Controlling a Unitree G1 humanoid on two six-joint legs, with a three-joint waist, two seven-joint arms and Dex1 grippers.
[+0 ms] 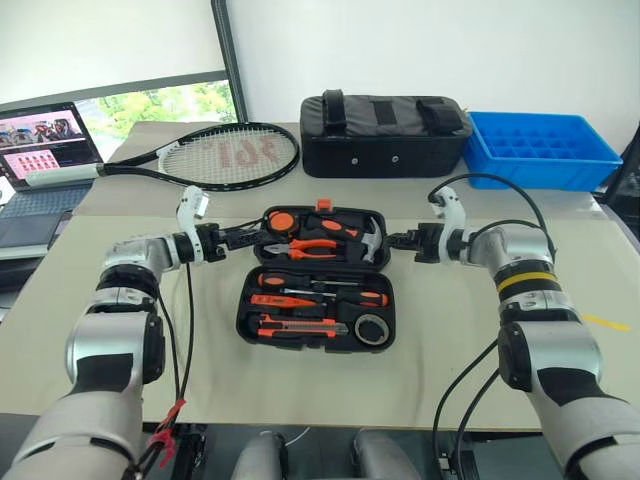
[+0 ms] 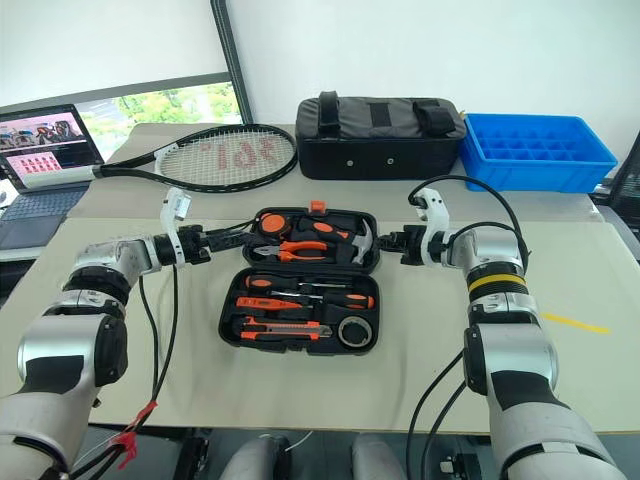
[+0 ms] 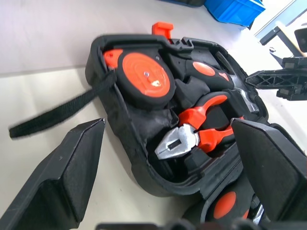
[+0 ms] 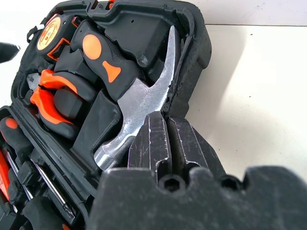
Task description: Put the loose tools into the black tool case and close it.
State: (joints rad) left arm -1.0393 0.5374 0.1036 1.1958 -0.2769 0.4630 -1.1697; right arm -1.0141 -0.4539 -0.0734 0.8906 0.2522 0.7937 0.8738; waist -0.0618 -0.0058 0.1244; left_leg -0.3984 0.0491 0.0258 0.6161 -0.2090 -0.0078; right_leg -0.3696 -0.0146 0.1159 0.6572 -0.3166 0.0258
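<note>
- Case [image 1: 318, 280] lies open on the table, tools seated – far half the lid, hinge running side to side.
- Left gripper [image 1: 245, 236] just left of lid, fingers apart.
- Right gripper [image 1: 397, 240] at lid's right edge, fingers together, gripping it.

A beige table [image 1: 130, 345] carries the open tool case [image 1: 315, 292] at its middle. On a second table [image 1: 140, 190] pushed against the far edge lie a tennis racket [image 1: 215, 155], a black fabric bag [image 1: 385, 135], a blue tray [image 1: 540, 150] and, at the left, a laptop [image 1: 45, 150].
</note>
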